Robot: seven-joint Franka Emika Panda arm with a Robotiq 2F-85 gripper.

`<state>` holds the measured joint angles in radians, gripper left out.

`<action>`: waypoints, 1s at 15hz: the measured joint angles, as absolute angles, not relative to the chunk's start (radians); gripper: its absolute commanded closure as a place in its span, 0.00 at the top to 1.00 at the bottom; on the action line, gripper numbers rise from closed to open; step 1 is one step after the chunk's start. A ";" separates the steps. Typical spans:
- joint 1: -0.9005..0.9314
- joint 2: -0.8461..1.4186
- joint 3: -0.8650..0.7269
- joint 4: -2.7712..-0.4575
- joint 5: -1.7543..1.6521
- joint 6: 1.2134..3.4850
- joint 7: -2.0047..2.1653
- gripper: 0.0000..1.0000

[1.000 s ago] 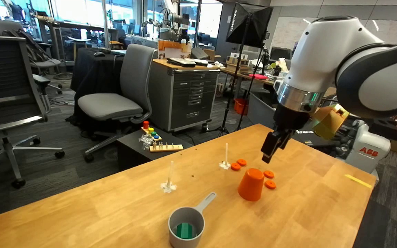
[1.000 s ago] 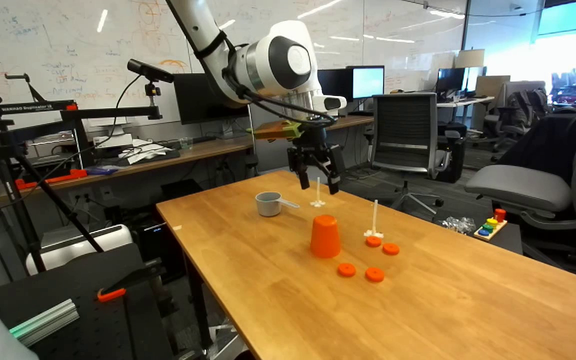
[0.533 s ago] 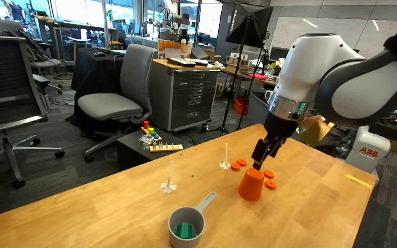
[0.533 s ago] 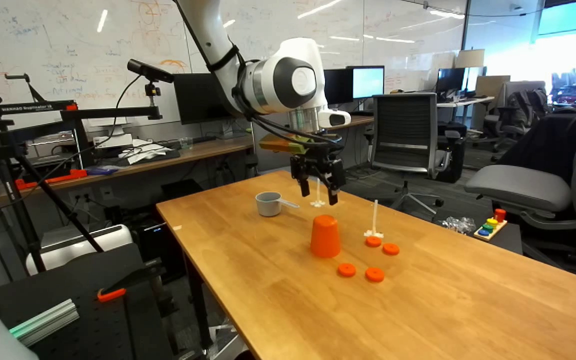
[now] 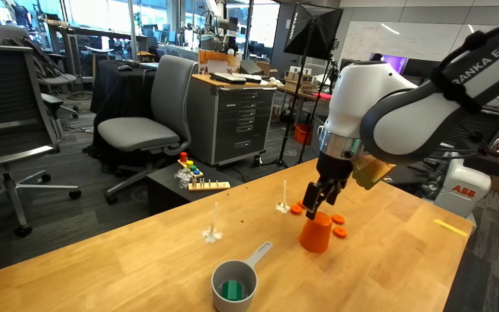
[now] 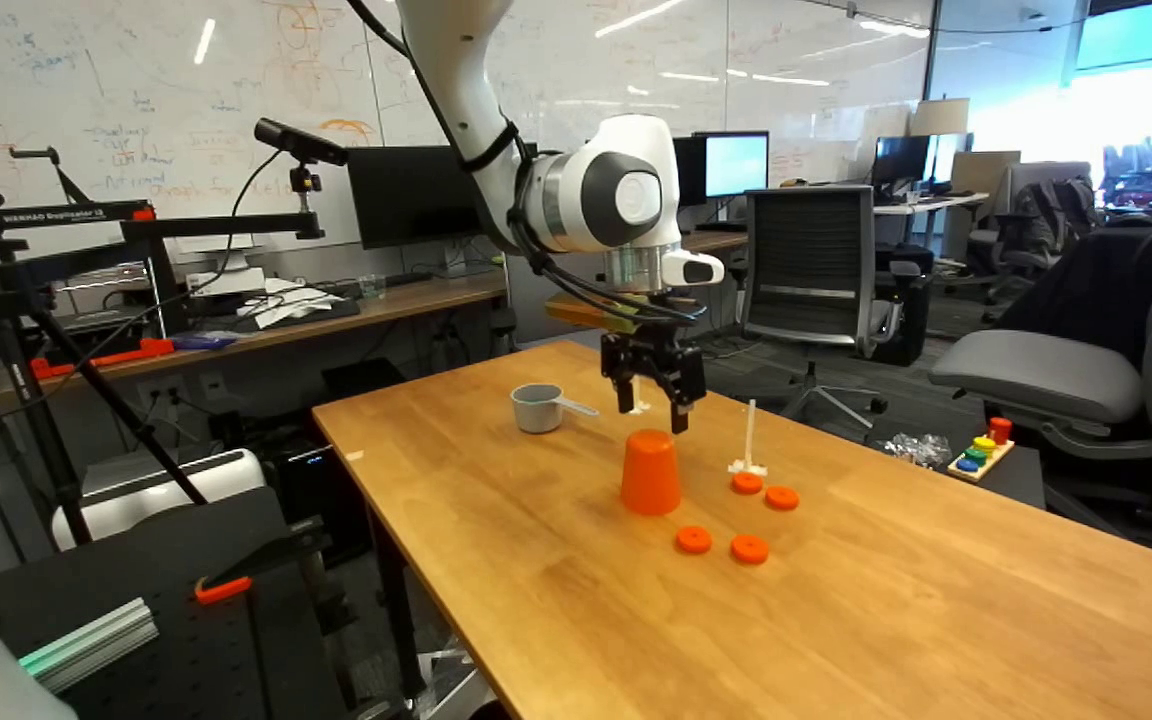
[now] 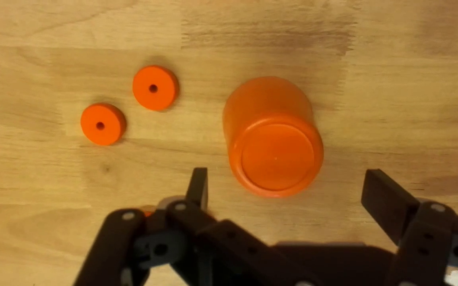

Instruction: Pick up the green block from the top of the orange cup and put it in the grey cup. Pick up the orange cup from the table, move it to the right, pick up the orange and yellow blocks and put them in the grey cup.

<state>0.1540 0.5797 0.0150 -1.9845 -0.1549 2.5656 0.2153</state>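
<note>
The arm [image 5: 358,95] has come down lower than it was a second ago. The gripper [image 6: 653,416] has come down with it, from higher up and farther off, and now it is very close to the top of the orange cup [image 6: 650,485]. In an exterior view, it now hides a little bit of the cup's top edge, and an orange disc [image 5: 300,203] that showed whole before is partly hidden too. The yellow piece [image 5: 373,171] on the arm is lower as well. Big letters [image 5: 490,63] on the arm now show, and a purple screen [image 5: 394,63] peeks out where the arm used to block it.
</note>
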 measured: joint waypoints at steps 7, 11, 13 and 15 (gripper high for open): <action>0.152 0.616 0.019 -1.932 -0.112 2.479 0.214 1.00; 0.146 0.630 0.017 -1.912 -0.111 2.460 0.214 1.00; 0.144 0.638 0.016 -1.901 -0.111 2.458 0.213 1.00; 0.144 0.651 0.015 -1.886 -0.111 2.457 0.213 1.00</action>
